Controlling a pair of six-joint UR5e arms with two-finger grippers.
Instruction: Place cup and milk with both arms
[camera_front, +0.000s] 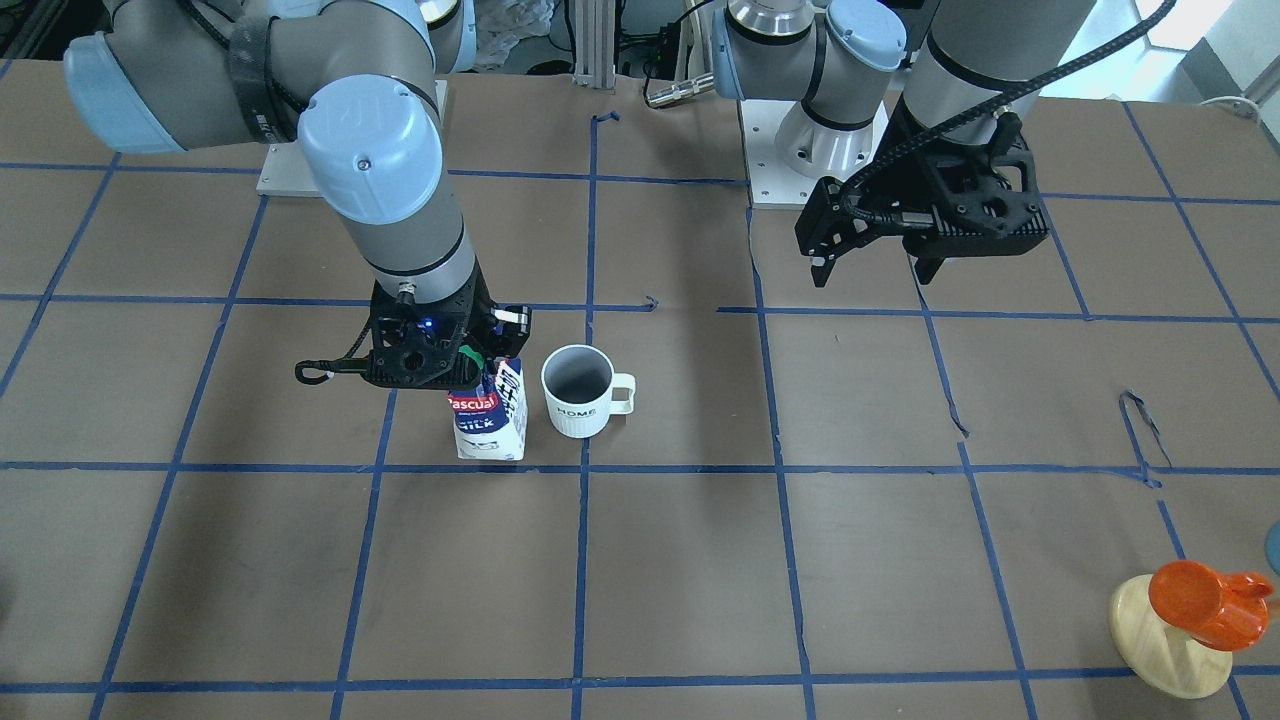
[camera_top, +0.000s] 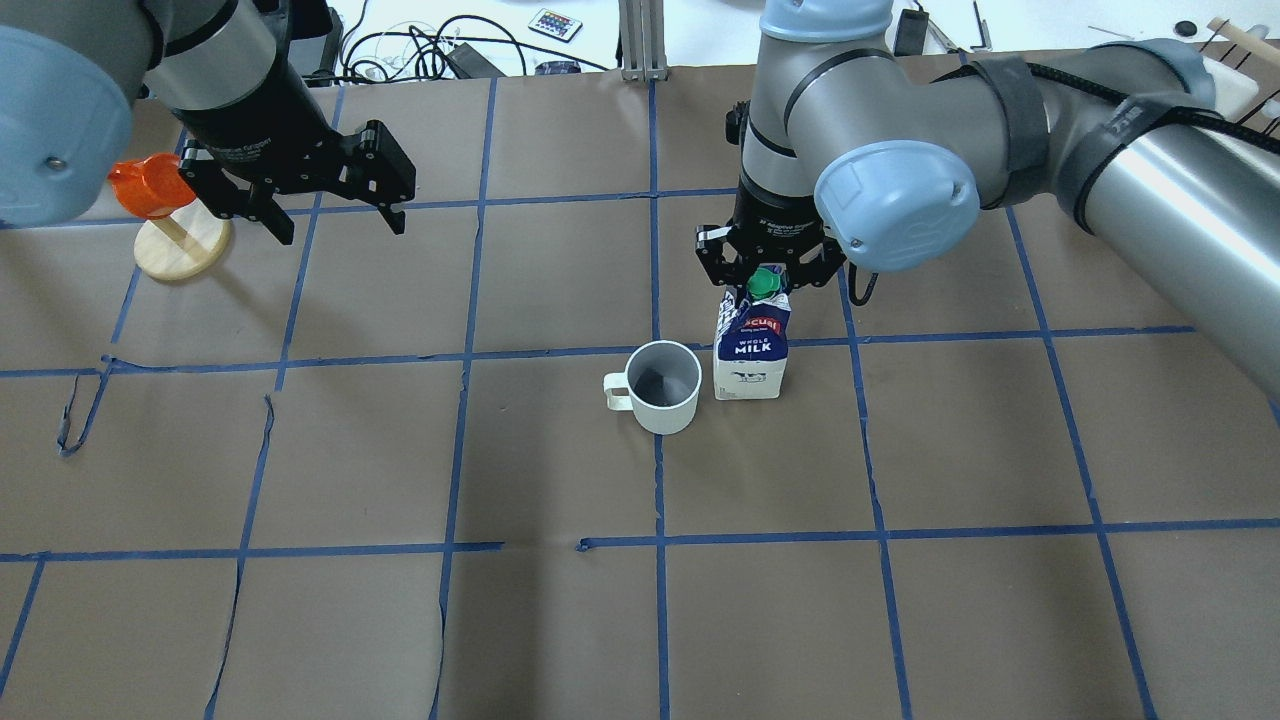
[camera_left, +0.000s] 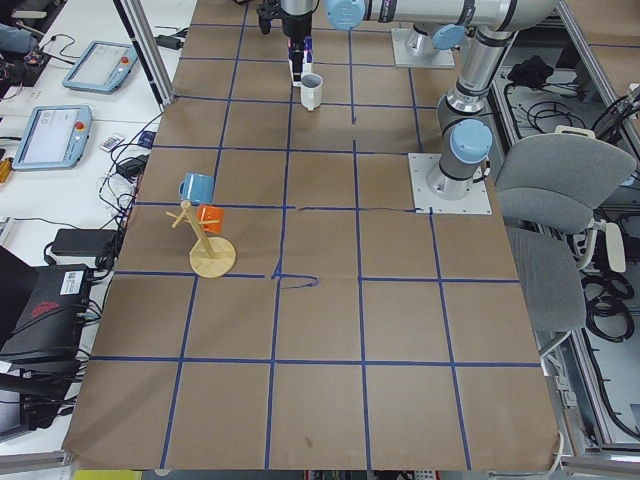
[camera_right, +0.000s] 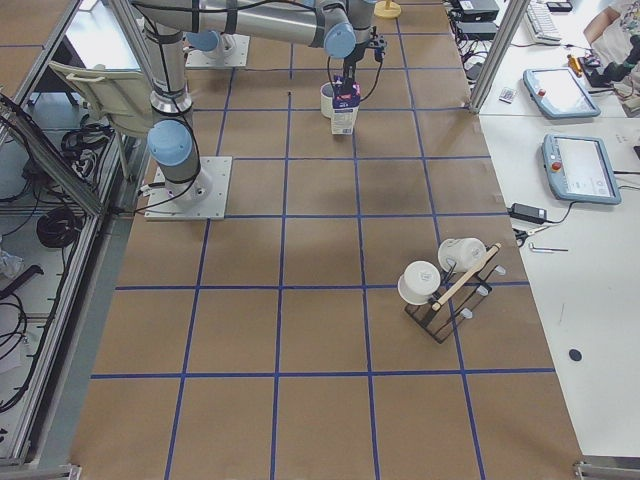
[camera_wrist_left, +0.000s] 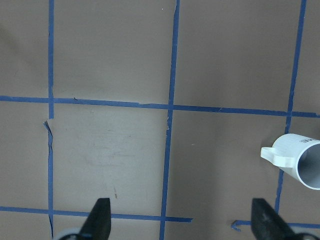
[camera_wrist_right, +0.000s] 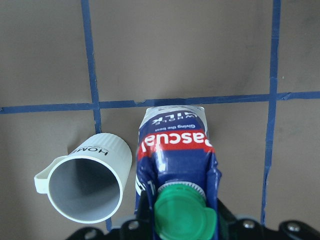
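Note:
The milk (camera_top: 752, 350), a blue-and-white carton with a green cap, stands upright on the brown table, just right of the cup (camera_top: 663, 388) in the overhead view. My right gripper (camera_top: 766, 285) is shut on the milk's gable top from above. In the right wrist view its jaws press both sides of the crumpled top by the cap, with the milk (camera_wrist_right: 175, 150) and the cup (camera_wrist_right: 90, 187) side by side. The white ribbed cup (camera_front: 578, 392) stands upright and free, handle pointing away from the milk (camera_front: 490, 420). My left gripper (camera_top: 340, 230) is open and empty, hovering far to the cup's left (camera_wrist_left: 302, 160).
A wooden mug stand (camera_top: 185, 250) with an orange mug (camera_top: 145, 185) sits at the table's left end, close to my left gripper. A second rack with white mugs (camera_right: 445, 285) stands near the right end. Blue tape lines grid the table.

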